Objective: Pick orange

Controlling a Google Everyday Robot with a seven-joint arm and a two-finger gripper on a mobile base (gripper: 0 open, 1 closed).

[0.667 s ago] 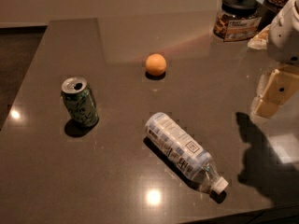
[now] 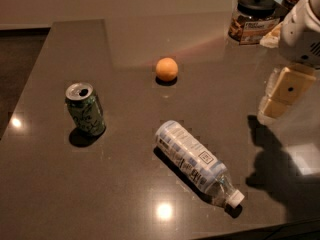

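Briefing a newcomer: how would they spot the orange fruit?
On the dark grey tabletop, look toward the middle, beyond the lying clear plastic bottle. The small round orange fruit is the only ball there, left of the cream pincer.

The gripper (image 2: 281,95) hangs above the right side of the table (image 2: 75,194), and its white arm (image 2: 302,31) is cut off at the right edge. The label on the dark-lidded jar (image 2: 250,19) at the back is too blurred to read; so is the print on the lying bottle (image 2: 192,156).

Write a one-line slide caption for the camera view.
Gripper hovers at right above the table; orange sits mid-table, can left, bottle lying nearest camera.
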